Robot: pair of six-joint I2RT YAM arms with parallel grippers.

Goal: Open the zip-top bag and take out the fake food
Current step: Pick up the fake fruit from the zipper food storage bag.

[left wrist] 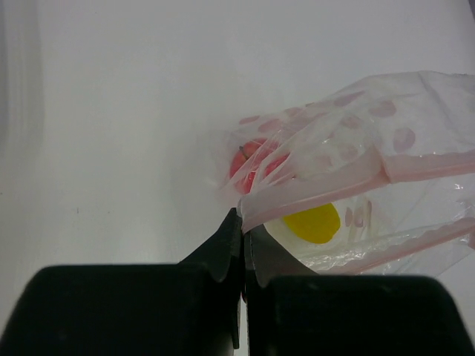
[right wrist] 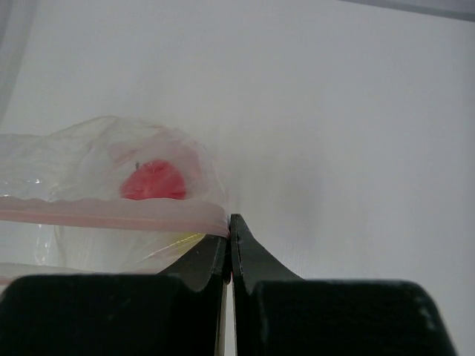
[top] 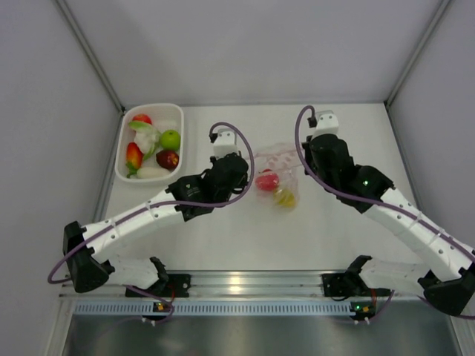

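Note:
The zip-top bag (top: 280, 165), clear with pink dots and a pinkish zip strip, lies at the table's middle between both arms. Inside it are fake food pieces: a red one (top: 267, 180) and a yellow one (top: 284, 197). My left gripper (left wrist: 242, 216) is shut on the near end of one zip strip (left wrist: 326, 185), with the yellow piece (left wrist: 313, 222) just beyond it and the red piece (left wrist: 251, 165) behind. My right gripper (right wrist: 229, 222) is shut on the other end of the same zip strip (right wrist: 111, 213). The red piece (right wrist: 152, 182) shows through the bag (right wrist: 82, 159).
A white basket (top: 122, 165) stands at the back left and holds more fake food, among it a green apple (top: 170, 139), a red strawberry-like piece (top: 133, 156), a dark red fruit (top: 168, 159) and a white radish (top: 145, 141). Grey walls close in both sides.

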